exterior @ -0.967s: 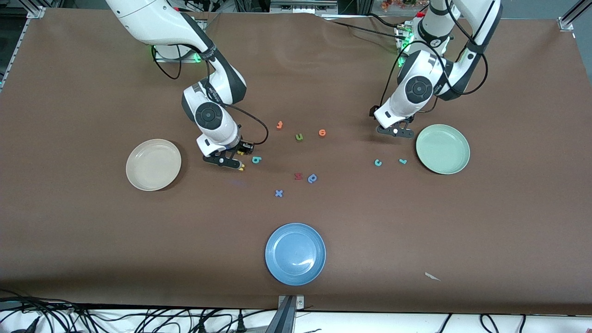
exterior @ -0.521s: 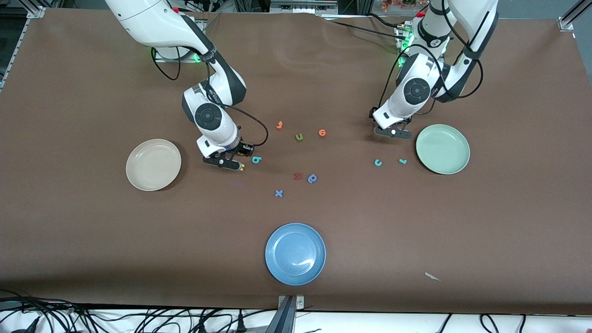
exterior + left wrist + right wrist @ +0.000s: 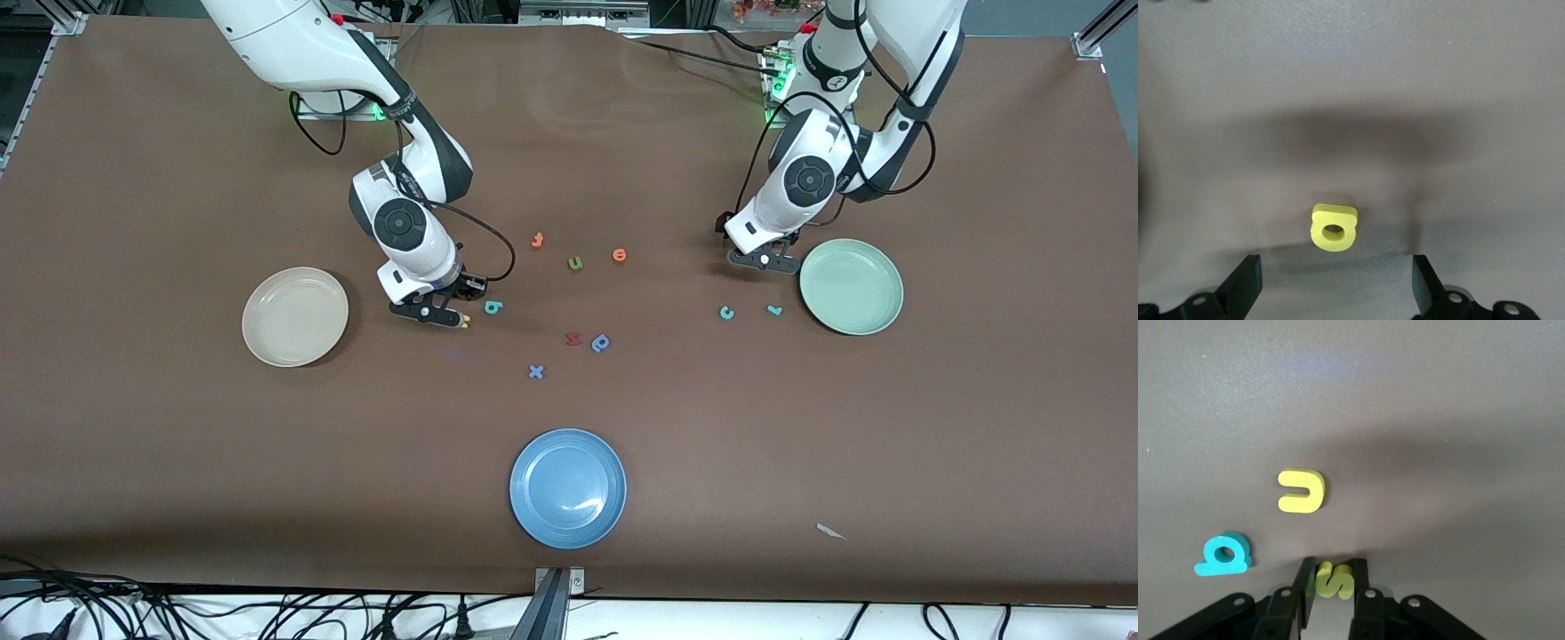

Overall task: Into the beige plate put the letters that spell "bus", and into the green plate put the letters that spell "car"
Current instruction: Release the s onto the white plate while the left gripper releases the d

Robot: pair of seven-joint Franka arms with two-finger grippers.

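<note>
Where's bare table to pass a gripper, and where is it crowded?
Bare: between the beige plate and blue plate, and between the blue plate and green plate. Crowded: mid-table around the loose letters.

Blue plate nr front camera; orange letters, olive "u" mid-table.

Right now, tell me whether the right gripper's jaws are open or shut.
Shut on the yellow "s": in the right wrist view the right gripper has both jaws pressed against the letter, low over the table.
</note>
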